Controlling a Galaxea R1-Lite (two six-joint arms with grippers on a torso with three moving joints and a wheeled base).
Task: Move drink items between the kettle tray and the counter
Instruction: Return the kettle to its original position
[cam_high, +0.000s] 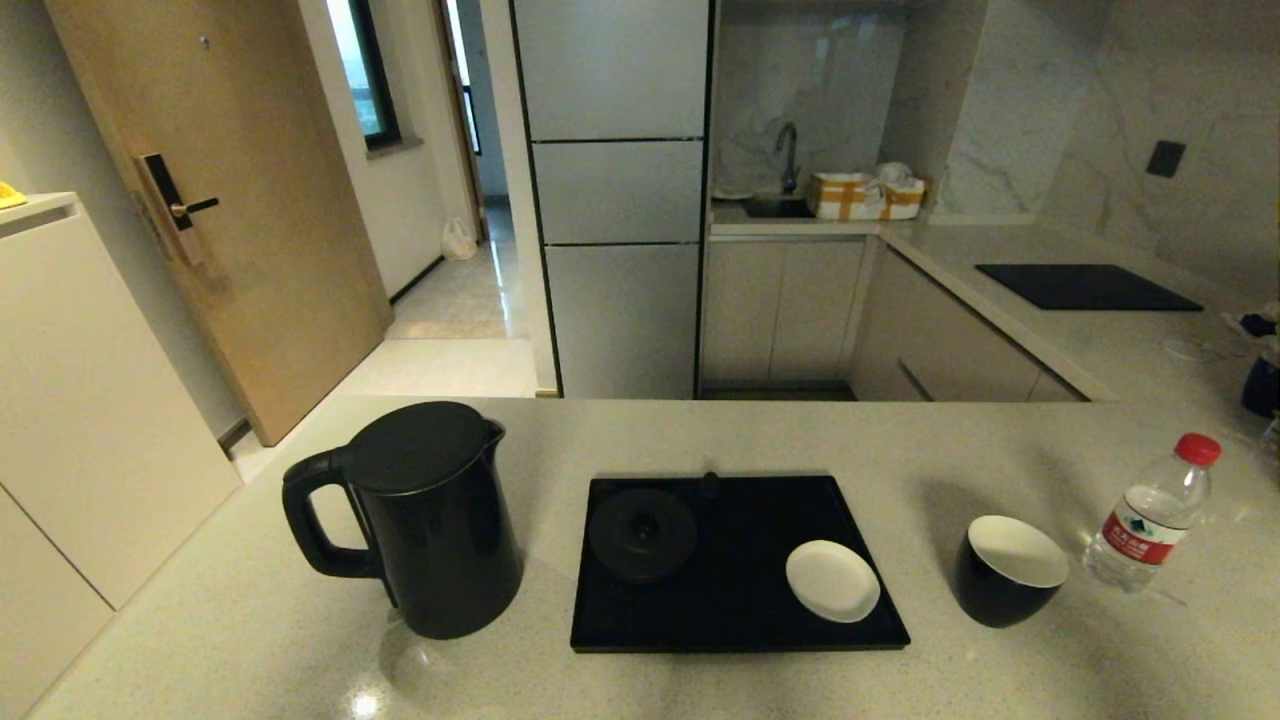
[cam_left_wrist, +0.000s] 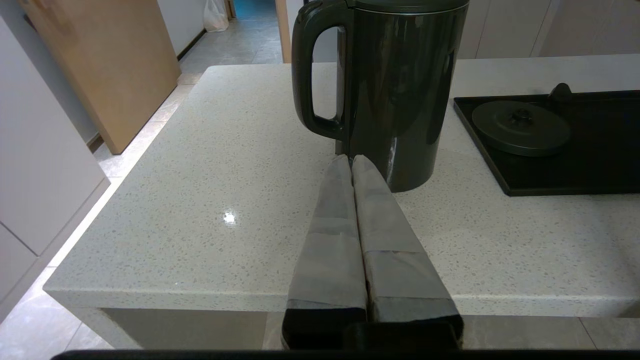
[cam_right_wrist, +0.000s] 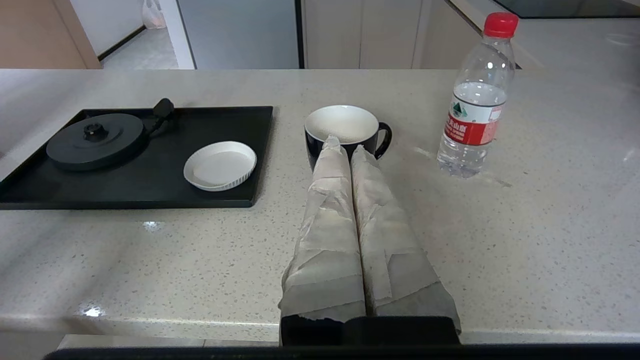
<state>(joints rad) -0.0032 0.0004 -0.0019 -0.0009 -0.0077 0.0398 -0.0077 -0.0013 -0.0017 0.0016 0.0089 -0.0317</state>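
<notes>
With both arms held back at the bench's (cam_high: 250, 620) near edge, you've got the left gripper (cam_left_wrist: 351, 162) pressed together, empty, aimed at the kettle (cam_high: 425, 520); right gripper (cam_right_wrist: 345, 150) likewise pressed together, empty, aimed at the cup (cam_high: 1008, 570). Kettle stands upright on the bench, left of the tray (cam_high: 740, 610), handle pointing left, away from it. Cup sits right of the tray, mouth up. Bottle (cam_high: 1150, 515) stands upright further right, cap on top. Tray holds the kettle base (cam_high: 642, 535) & a white saucer (cam_high: 832, 580).

Left gripper (cam_left_wrist: 351, 161), right gripper (cam_right_wrist: 345, 147): both closed.
</notes>
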